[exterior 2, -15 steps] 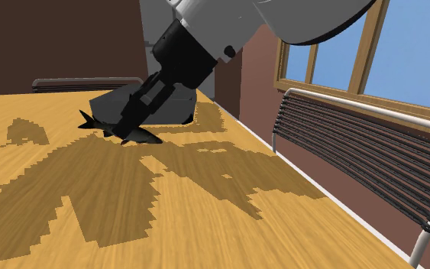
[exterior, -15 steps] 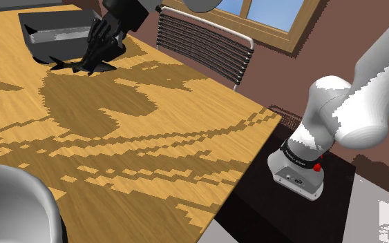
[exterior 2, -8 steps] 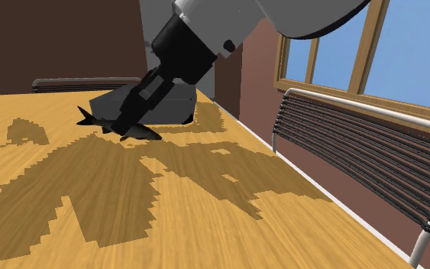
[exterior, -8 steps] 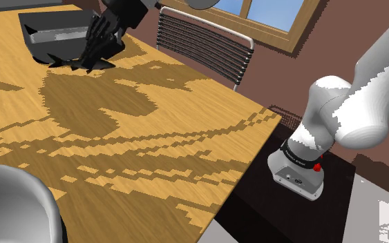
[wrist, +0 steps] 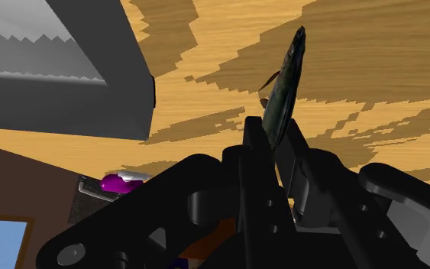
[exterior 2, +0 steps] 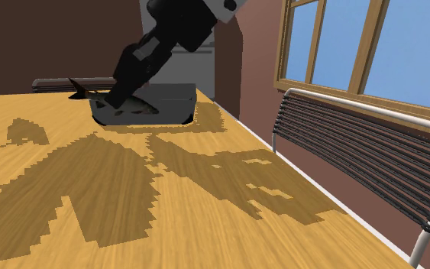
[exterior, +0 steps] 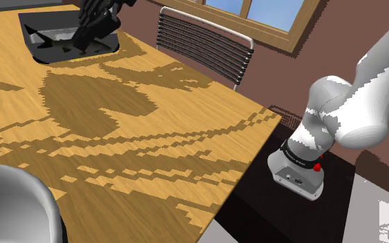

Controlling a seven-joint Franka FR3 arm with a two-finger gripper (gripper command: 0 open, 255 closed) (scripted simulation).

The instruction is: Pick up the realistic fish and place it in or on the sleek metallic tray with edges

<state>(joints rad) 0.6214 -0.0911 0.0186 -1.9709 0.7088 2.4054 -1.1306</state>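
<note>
The fish (wrist: pixel 283 90), dark grey and slim, is clasped between my black fingers (wrist: pixel 255 157) and sticks out past their tips. My gripper (exterior 2: pixel 118 98) holds it in the air, level with the near wall of the dark metallic tray (exterior 2: pixel 172 108); the tail (exterior 2: pixel 77 87) points to the second exterior view's left. In the shoulder view the gripper (exterior: pixel 86 36) hangs over the tray (exterior: pixel 39 31) at the table's far left corner. Seen from the wrist, the tray's grey wall (wrist: pixel 60 99) lies beside the gripper (wrist: pixel 276 144), with the wooden table under the fish.
A slatted metal chair (exterior: pixel 201 40) stands at the table's far edge, near the windows (exterior 2: pixel 373 46). A white rounded object (exterior: pixel 13 207) sits at the shoulder view's lower left. A small purple thing (wrist: pixel 118 182) lies beyond the table edge. The arm's stand (exterior: pixel 296 172) is at lower right.
The gripper has lifted the fish off the table and carried it up and back toward the tray; the fish no longer touches the wood.
</note>
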